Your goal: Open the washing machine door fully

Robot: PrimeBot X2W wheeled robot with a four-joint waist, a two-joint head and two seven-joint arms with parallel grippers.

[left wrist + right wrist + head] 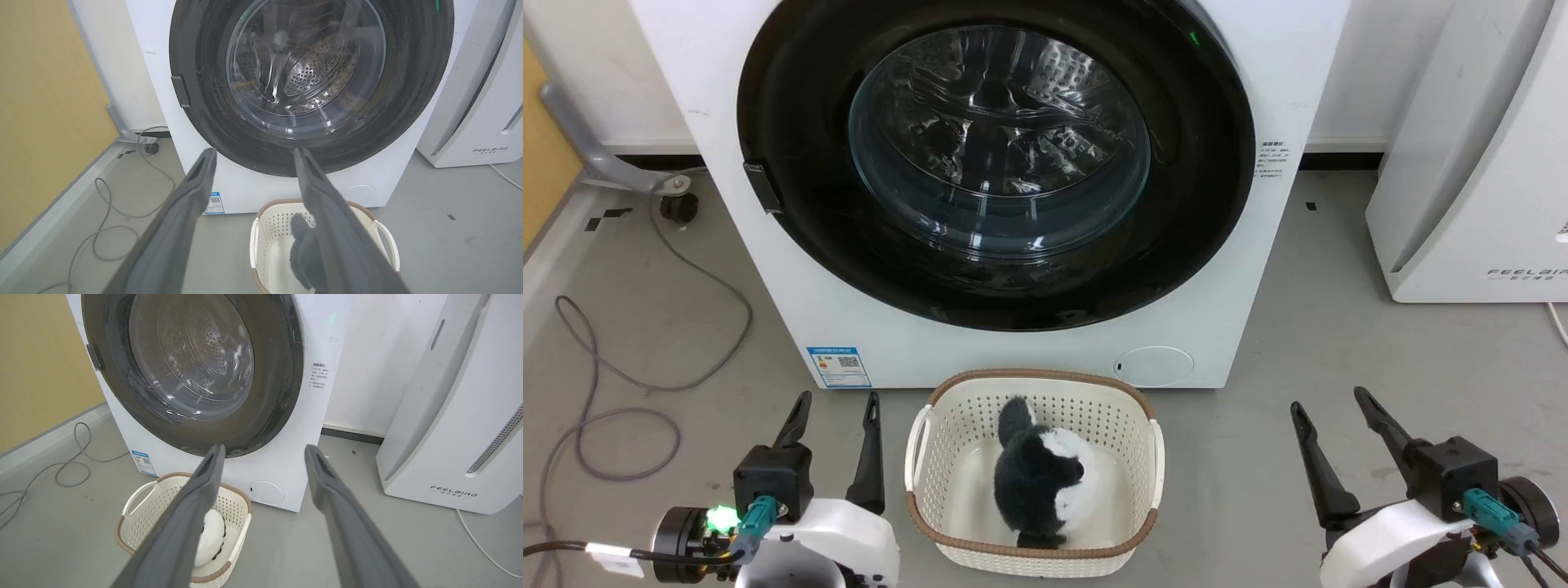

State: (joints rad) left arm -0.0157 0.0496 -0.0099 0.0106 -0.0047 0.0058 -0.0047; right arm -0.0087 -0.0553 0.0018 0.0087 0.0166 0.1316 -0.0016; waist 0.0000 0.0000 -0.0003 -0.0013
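Head view has the washing machine door (999,147) lying flush against the front of the washing machine (768,310), with no gap showing at either edge of its black ring; both wrist views agree. Nothing of the opening is done yet, and the whole swing is left.

The left gripper (840,398) and the right gripper (1327,399) sit low in front of the machine, well apart from it. Each has its fingers spread with nothing between them.

A small dark tab (762,186) on the door's rim, toward the machine's left side, looks the likely place to pull. A white basket (1156,457) holding a black-and-white plush toy (1037,478) stands just in front of the machine, below the door, and may crowd the reach.
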